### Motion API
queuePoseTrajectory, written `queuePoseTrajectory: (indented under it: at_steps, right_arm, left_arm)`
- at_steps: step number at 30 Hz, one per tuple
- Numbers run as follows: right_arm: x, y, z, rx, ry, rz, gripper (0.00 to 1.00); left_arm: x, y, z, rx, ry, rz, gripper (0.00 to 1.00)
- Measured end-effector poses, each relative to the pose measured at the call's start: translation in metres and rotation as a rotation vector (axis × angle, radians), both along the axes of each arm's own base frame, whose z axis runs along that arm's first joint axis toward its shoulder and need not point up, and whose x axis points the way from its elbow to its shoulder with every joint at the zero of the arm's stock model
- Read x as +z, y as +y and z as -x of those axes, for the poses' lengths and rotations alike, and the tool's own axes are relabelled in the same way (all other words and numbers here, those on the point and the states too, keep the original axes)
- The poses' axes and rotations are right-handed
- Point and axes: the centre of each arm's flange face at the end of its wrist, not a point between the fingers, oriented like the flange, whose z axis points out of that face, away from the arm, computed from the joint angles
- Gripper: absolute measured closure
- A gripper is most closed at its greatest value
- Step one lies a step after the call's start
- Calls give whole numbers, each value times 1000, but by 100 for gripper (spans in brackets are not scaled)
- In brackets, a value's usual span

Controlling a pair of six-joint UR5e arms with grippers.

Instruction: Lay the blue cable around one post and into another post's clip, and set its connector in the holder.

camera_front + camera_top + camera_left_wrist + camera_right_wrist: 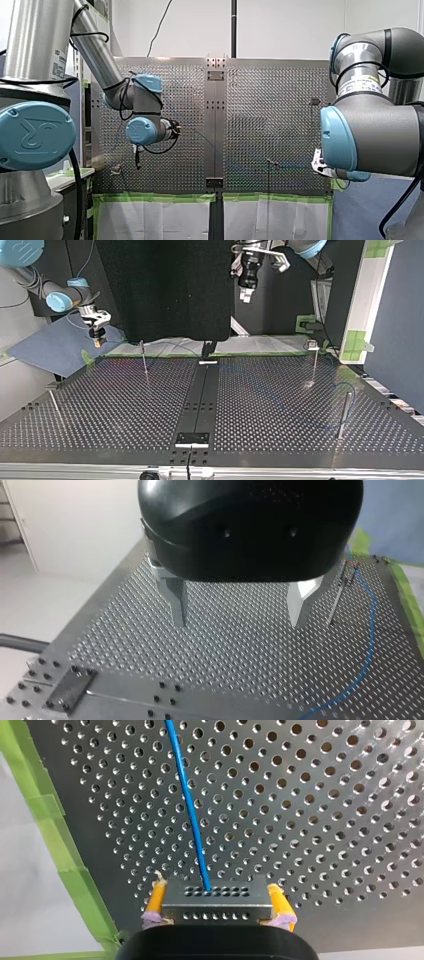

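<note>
While my left fingers (172, 600) gape, my right fingers (157, 897) (yellow-padded) pinch the connector (217, 902).

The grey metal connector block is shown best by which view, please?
The right wrist view: the grey metal connector block sits close up, clamped between my right end effector's yellow pads, the blue cable entering it. The top view shows it too small to tell; front and left wrist views miss it.
</note>
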Motion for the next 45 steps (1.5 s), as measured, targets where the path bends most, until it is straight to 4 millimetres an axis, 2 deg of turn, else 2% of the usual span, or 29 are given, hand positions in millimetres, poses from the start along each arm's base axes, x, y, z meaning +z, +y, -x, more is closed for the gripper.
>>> queuePoseTrajectory:
  at_steps: [7, 15, 25, 29, 36, 41, 45]
  right_arm:
    - [2, -3, 8, -34, 34, -6, 100]
    - [15, -13, 10, -23, 95, 2, 100]
    - [54, -21, -8, 20, 142, 29, 100]
    - [71, -18, -25, 44, 144, 26, 100]
    - [89, -13, -59, 64, 153, 40, 100]
    - [123, -9, -92, 71, 160, 85, 100]
    - [149, -6, -107, 78, 160, 114, 100]
  left_arm:
    - [1, -3, -1, -25, -13, 10, 0]
    - [2, -2, -2, -19, -15, 11, 0]
    - [2, -1, -4, -12, -19, 14, 0]
    - [2, -1, -5, -10, -23, 16, 0]
    - [2, 0, -6, -6, -23, 16, 0]
    - [1, 2, -6, -3, -21, 14, 0]
    - [1, 3, -6, -1, -21, 13, 0]
